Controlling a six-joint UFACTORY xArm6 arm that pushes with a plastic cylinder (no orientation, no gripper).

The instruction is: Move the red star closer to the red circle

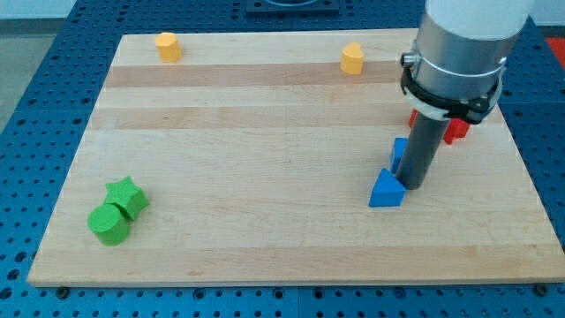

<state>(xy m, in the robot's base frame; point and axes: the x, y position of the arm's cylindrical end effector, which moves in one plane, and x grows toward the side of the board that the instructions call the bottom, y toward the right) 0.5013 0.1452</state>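
Note:
Two red blocks are mostly hidden behind my arm at the view's right. One red piece point(456, 132) shows to the right of the rod and a red sliver point(411, 116) shows to its left. I cannot tell which is the star and which the circle. My tip point(413, 185) rests on the board below them, touching the right side of a blue triangle point(386, 190). A second blue block point(399, 152) sits just left of the rod, partly hidden.
A yellow block point(168, 46) sits at the top left and another yellow block point(353, 58) at the top middle. A green star point(128, 196) and a green cylinder point(109, 223) touch at the bottom left. The wooden board's edge point(282, 276) runs along the bottom.

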